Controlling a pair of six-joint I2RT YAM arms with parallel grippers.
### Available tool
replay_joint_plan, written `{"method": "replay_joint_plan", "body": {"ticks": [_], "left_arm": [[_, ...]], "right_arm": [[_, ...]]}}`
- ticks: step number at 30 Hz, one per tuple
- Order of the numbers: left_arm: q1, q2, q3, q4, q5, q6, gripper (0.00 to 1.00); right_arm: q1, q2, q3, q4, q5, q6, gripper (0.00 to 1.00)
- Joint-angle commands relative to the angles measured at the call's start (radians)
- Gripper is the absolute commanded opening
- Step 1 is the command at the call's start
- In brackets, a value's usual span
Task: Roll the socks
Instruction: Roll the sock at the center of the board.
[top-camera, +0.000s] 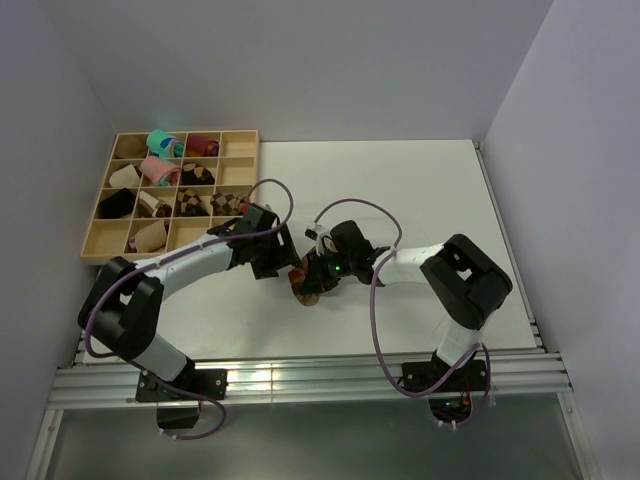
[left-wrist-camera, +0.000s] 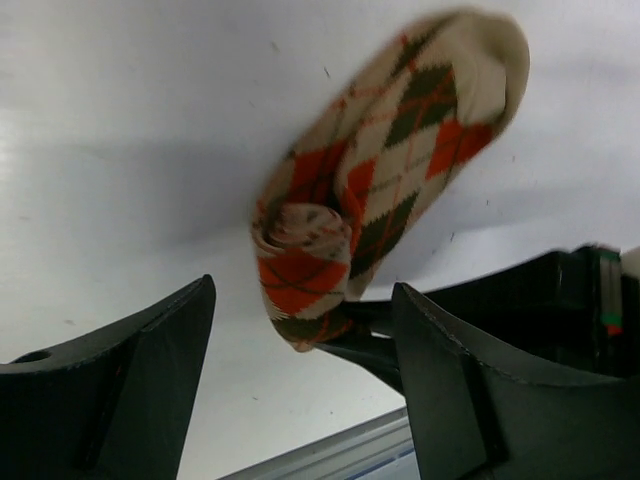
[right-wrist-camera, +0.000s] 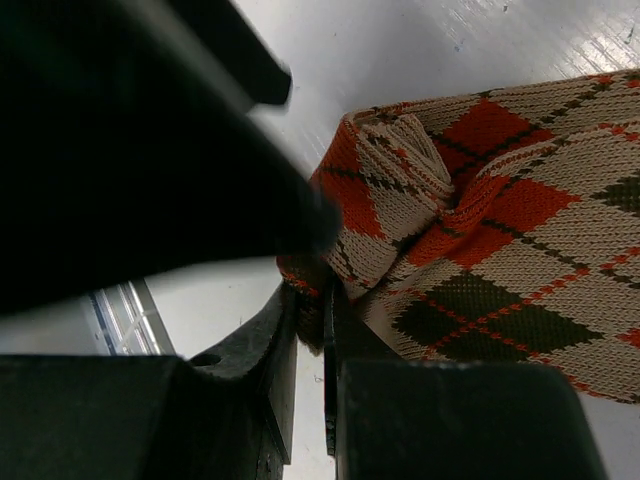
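Note:
The tan argyle socks (left-wrist-camera: 385, 185) with orange-red and dark brown diamonds lie partly rolled on the white table, the roll end (left-wrist-camera: 300, 232) facing the left wrist camera. In the top view the socks (top-camera: 304, 288) sit between the two arms. My left gripper (left-wrist-camera: 302, 335) is open, its fingers (left-wrist-camera: 140, 380) standing apart just short of the roll and touching nothing. My right gripper (right-wrist-camera: 312, 310) is shut on the socks (right-wrist-camera: 500, 230), pinching the folded edge by the roll. From above, the left gripper (top-camera: 278, 262) and right gripper (top-camera: 318, 272) nearly meet over the socks.
A wooden compartment tray (top-camera: 172, 134) at the back left holds several rolled socks in pink, teal, maroon and brown argyle. The table's near edge with its metal rail (top-camera: 300, 378) runs just behind the arms' bases. Grey walls close in both sides.

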Motion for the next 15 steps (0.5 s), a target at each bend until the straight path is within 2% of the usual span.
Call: {"method": "replay_joint_plan", "body": {"ticks": [1, 9, 15], "left_arm": [[-0.045, 0.010, -0.004, 0.071, 0.020, -0.040, 0.75], [-0.058, 0.108, 0.022, 0.071, -0.005, -0.009, 0.72], [-0.059, 0.150, 0.034, 0.033, -0.034, 0.003, 0.65]], "right_arm": [[-0.005, 0.031, -0.012, -0.064, -0.015, -0.025, 0.00], [-0.014, 0.031, -0.003, -0.073, -0.030, -0.037, 0.00], [-0.014, 0.023, 0.010, -0.095, -0.015, -0.051, 0.00]]}}
